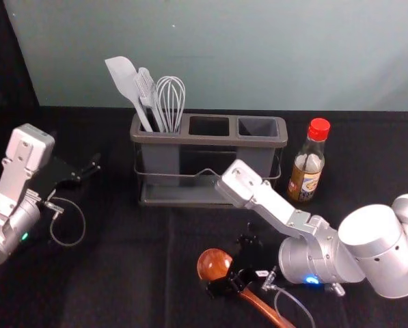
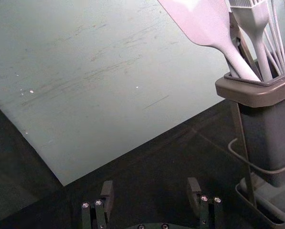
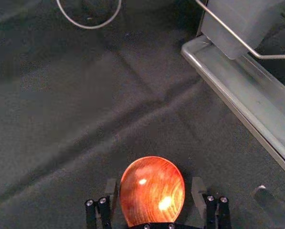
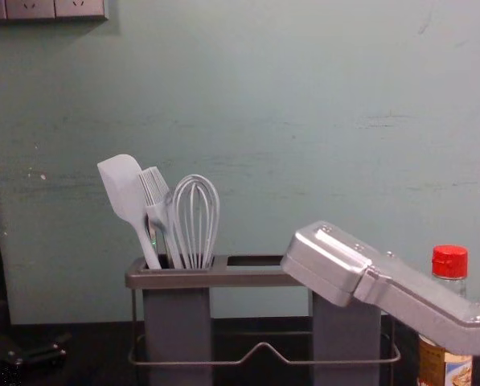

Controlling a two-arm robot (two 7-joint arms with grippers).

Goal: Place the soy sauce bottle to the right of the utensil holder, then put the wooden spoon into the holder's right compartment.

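Spread open, the right gripper (image 1: 228, 265) was low over the wooden spoon (image 3: 152, 191), its black fingers apart on either side of the round, glossy, wavy-grained bowl. That spoon lay on dark, creased cloth (image 1: 128, 273) before the utensil holder (image 1: 183, 139), a smooth-rimmed rack with boxy cups and a bent wire rail. To the holder's right stood the soy sauce bottle (image 1: 306, 174), clear glass with a ridged red cap. A flat-bladed spatula (image 4: 123, 189), bristled brush (image 4: 161, 211) and looped whisk (image 4: 195, 225) filled the left compartment. Off left, the left gripper (image 1: 77, 154) hung open.
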